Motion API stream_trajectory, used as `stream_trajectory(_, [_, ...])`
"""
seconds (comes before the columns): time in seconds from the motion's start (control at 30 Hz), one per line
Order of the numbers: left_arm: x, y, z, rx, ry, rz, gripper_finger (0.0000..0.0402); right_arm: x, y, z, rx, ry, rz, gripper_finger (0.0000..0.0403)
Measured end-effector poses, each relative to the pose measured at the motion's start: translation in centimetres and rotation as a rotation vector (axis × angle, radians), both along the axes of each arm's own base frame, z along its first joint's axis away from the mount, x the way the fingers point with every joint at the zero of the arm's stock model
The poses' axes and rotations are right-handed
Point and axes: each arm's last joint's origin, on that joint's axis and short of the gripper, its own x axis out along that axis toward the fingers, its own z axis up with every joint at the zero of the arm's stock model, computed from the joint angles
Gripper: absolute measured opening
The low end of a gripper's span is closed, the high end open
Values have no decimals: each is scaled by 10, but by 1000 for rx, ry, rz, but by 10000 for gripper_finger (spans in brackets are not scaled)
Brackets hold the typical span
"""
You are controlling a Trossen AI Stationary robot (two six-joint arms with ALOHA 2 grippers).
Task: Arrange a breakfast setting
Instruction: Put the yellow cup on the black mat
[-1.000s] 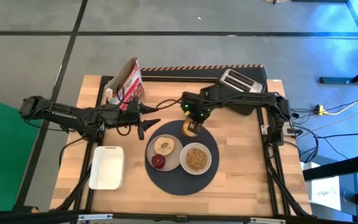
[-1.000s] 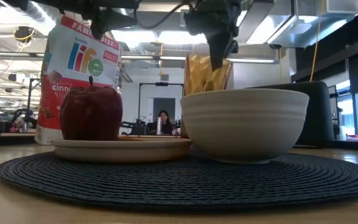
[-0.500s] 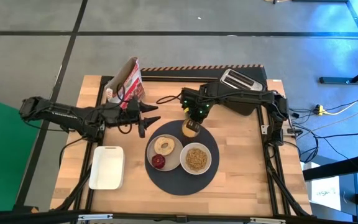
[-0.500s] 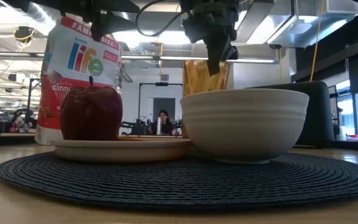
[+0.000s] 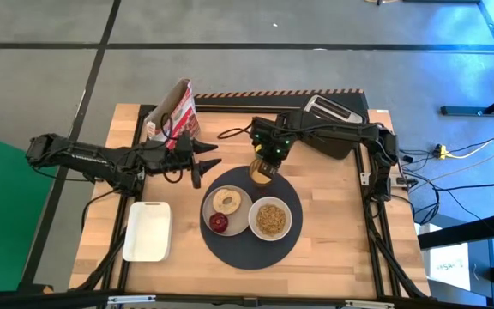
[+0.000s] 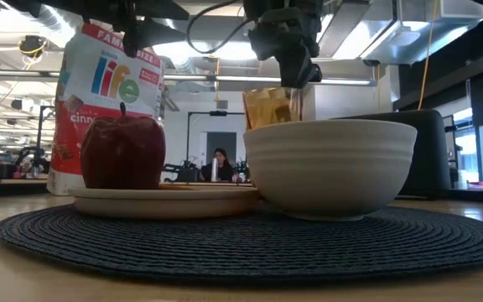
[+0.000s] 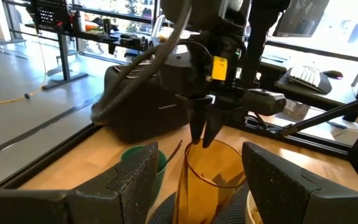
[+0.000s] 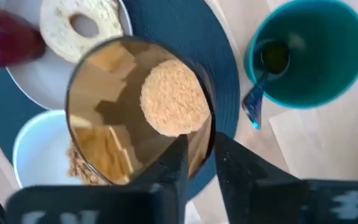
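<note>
Since a second ago, the right hand (image 5: 268,153) has hardly been moved, and the amber glass (image 5: 262,172) is seen lower behind the bowl in the low view. One amber glass is counted, placed at the far rim of the one dark grey mat (image 5: 247,255). The glass rim is straddled by the right hand's fingers (image 8: 174,163), which are parted slightly more than before; whether the rim is still pinched cannot be told.

One beige plate (image 5: 240,220) is set on the mat, with one red fruit (image 5: 219,223) and one toasted round (image 8: 53,28) carried on it. One white bowl (image 5: 289,220) is placed just beside the plate. One small green cup (image 8: 319,37) is found on the bare wood, just off the mat and near the glass.

Nothing else is displaced: one white tray (image 5: 147,230), one toaster (image 5: 333,110) and one cereal box (image 5: 174,112). The left hand (image 5: 206,161) is held partly open and empty near the box.
</note>
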Motion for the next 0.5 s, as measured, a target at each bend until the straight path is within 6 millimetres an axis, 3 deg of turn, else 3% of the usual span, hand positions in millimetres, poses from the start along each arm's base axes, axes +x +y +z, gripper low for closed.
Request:
stream_trajectory(0.2, [0, 1, 0, 4, 1, 21, 227, -5, 2, -1, 0, 51, 43, 7])
stream_trajectory(0.5, [0, 1, 0, 5, 2, 21, 227, -13, 3, -2, 10, 128, 39, 4])
